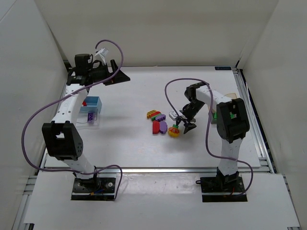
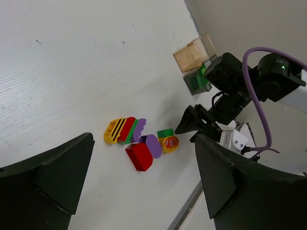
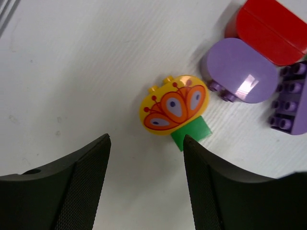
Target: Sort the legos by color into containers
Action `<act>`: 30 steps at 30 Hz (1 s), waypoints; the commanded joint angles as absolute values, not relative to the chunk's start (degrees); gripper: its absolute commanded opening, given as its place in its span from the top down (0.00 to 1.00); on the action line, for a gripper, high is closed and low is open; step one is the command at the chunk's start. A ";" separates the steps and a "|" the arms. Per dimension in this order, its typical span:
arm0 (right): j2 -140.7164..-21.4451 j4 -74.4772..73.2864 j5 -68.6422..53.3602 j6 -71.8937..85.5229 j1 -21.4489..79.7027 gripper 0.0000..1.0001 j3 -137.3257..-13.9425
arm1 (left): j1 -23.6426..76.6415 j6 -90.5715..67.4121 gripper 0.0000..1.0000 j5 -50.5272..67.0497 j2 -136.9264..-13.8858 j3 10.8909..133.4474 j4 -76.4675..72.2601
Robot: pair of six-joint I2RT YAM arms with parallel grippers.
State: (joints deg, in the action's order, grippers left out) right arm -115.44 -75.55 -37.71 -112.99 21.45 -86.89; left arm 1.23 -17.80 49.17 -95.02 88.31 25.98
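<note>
Cables point(image 1: 29, 122) in purple loop off both arms above a white table point(image 1: 139, 91) that is walled on three sides by white panels. The right arm point(image 1: 229, 120) stands in front of the two boxes at the table's right edge, so from above only a sliver of them shows.

The left gripper point(image 1: 120, 74) hangs high over the far left corner with its fingers spread and nothing between them. The right gripper point(image 1: 184, 123) hovers low just beside the pile of legos point(image 1: 159, 120), fingers apart around nothing. A yellow flower-printed block point(image 3: 173, 105) lies on the table just ahead of the fingertips, with a green block point(image 3: 193, 133) touching its edge. Close by are a rounded purple piece point(image 3: 242, 71), a rounded red piece point(image 3: 271, 31) and a studded purple brick point(image 3: 290, 103). At the pile's far end is a yellow block with black stripes point(image 2: 114, 131).

At the left, the blue box point(image 1: 94, 99) holds a red block point(image 1: 84, 102). The clear box point(image 1: 85, 123) touches its near side and has something purple point(image 1: 90, 116) inside. At the right, the tan box point(image 2: 194, 53) sits against a darker clear box point(image 2: 192, 88) with green showing through its wall
</note>
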 commanded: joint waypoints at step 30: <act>-118.03 -63.99 -34.01 -162.60 19.95 0.33 -86.48 | 0.97 -22.76 0.01 53.00 -94.74 85.17 20.65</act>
State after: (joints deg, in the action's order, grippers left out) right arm -116.99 -65.82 -33.45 -113.06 19.86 -85.62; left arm 1.23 -22.11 51.75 -95.26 83.96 21.82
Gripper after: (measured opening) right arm 0.670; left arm 0.988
